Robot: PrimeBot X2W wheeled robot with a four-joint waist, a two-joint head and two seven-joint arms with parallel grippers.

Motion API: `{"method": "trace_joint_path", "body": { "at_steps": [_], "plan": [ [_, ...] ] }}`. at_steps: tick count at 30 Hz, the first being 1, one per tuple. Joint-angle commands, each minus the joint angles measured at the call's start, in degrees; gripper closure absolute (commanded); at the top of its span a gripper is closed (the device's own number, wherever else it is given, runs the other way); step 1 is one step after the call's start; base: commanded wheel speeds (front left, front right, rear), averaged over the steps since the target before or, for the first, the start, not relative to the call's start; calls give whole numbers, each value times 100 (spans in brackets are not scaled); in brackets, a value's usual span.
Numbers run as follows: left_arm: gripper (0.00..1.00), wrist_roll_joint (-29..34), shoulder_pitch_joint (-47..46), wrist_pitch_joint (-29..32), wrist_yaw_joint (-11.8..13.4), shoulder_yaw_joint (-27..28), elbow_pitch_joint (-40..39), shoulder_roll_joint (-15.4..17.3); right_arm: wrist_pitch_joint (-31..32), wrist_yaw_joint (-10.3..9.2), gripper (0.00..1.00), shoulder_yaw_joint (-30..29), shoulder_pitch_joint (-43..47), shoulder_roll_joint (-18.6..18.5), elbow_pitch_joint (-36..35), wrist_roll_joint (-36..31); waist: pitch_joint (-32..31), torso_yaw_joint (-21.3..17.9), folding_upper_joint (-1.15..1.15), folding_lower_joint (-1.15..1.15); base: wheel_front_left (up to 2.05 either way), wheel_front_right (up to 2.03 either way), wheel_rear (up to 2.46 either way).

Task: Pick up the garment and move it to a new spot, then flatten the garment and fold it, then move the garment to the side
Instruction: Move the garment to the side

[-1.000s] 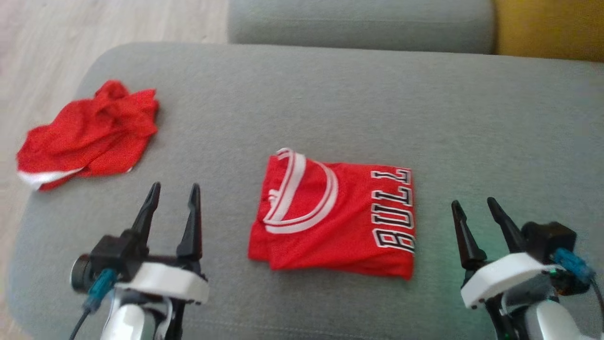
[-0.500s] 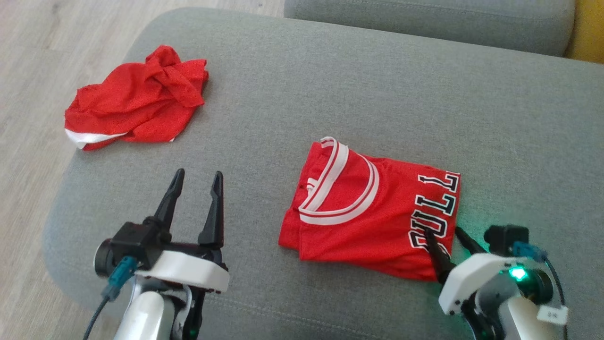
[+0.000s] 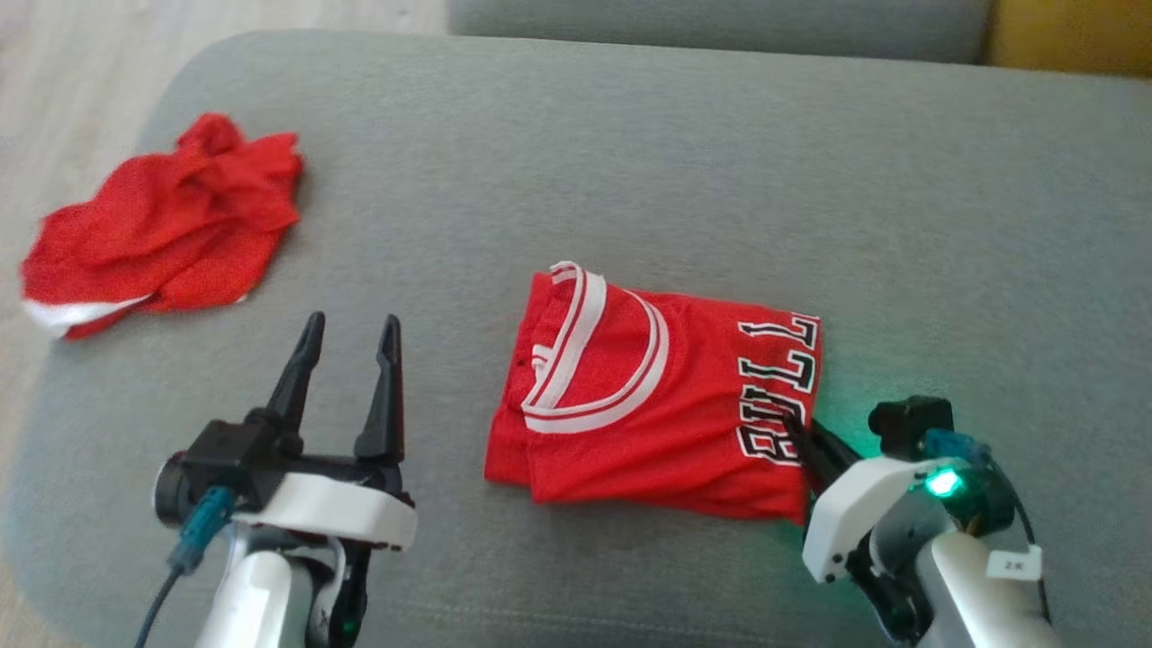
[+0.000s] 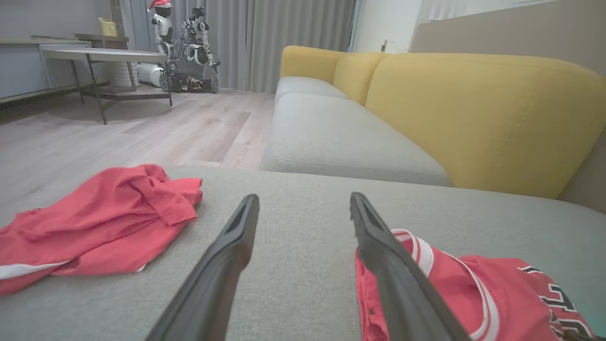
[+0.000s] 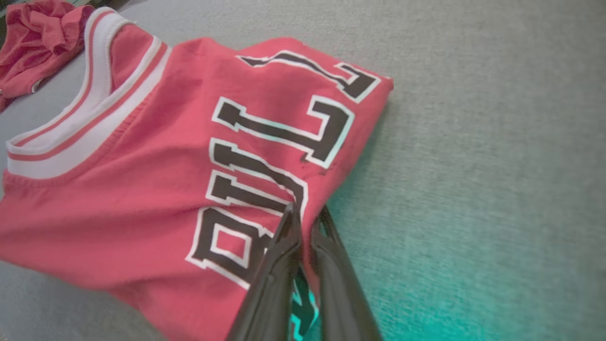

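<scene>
Now clamping right tool (image 3: 797, 430) onto lettered edge of folded jersey (image 3: 630, 414), mid sofa cushion (image 3: 684, 162); 1 s ago spread & clear of it. Left tool (image 3: 351, 322) spread, idle beside jersey, same as before. For move aside: lift low, slide slowly, grip all layers, avoid dragging folds open.

The grey cushion (image 3: 720, 162) lies bare beyond and to the right of the folded jersey (image 3: 648, 405), open for passage. A crumpled red garment (image 3: 162, 225) blocks the far left corner. The left end effector (image 3: 351, 319), fingers spread, stands in the near gap between the two.
</scene>
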Motion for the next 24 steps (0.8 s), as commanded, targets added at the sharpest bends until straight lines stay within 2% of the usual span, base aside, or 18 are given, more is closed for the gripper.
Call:
{"method": "trace_joint_path", "body": {
  "at_steps": [1, 7, 13, 17, 18, 24],
  "plan": [
    [0, 71, -215, -69, -18, 224, -242, 14, -14, -5, 100, 109, -267, -151, -221, 32, 58, -338, 0, 0, 0, 0, 0],
    [0, 133, -317, -70, -67, 285, -363, 20, 48, -5, 100, 238, -779, -444, -336, 65, 304, -1135, 0, 0, 0, 0, 0],
    [0, 252, -623, -70, -214, 187, -426, 55, 67, -5, 100, 123, -1500, -1004, -180, 100, 738, -1680, 0, 0, 0, 0, 0],
    [0, 296, -846, -70, -295, 116, -416, 63, 82, -5, 100, -129, -1941, -1491, 4, 144, 1051, -1898, 0, 0, 0, 0, 0],
    [0, 296, -846, -70, -295, 116, -416, 63, 82, -5, 100, -129, -1941, -1491, 4, 144, 1051, -1898, 0, 0, 0, 0, 0],
    [0, 362, -1213, -70, -403, -13, -409, 65, 140, -5, 100, -161, -2496, -2335, 334, 257, 1491, -1965, 0, 0, 0, 0, 0]
  ]
}}
